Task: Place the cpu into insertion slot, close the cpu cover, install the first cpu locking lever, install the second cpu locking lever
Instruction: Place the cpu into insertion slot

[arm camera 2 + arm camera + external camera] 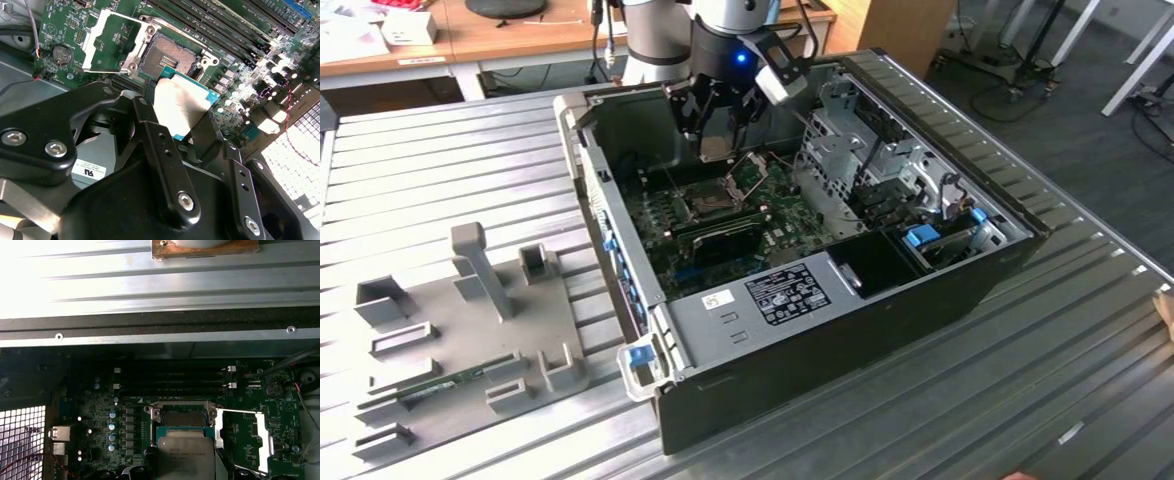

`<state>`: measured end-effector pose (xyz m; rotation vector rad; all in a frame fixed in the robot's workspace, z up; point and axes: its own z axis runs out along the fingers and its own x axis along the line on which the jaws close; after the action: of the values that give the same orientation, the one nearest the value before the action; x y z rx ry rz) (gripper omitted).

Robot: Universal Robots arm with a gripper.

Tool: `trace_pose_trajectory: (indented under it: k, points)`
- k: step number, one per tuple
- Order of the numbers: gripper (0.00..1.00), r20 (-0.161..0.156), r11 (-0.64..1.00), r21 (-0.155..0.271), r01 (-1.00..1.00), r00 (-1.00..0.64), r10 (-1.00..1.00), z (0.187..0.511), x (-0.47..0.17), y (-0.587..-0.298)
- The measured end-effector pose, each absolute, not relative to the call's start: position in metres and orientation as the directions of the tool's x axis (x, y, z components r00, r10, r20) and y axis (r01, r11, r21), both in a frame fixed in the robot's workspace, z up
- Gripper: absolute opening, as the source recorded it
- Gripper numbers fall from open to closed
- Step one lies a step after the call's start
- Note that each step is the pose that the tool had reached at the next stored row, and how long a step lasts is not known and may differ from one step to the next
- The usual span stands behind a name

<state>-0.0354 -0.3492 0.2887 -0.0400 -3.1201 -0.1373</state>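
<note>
The gripper (181, 131) has its jaws closed on opposite edges of the cpu (182, 105), holding it above the green circuit board (56, 22), close by the insertion slot (170, 56) near the board's middle. The cpu cover (93, 44) stands open beside the slot. The chip looks light, stiff and fragile, so an edge grip seems right.

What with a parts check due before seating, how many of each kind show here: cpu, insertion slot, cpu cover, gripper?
cpu: 1
insertion slot: 1
cpu cover: 1
gripper: 1
Total: 4
</note>
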Motion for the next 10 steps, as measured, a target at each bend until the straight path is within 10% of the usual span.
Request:
trace_pose_trajectory:
  k: [10]
  points:
    - [0.54,0.019,0.996,0.088,0.026,-1.000,0.025,0.278,-0.035,-0.349]
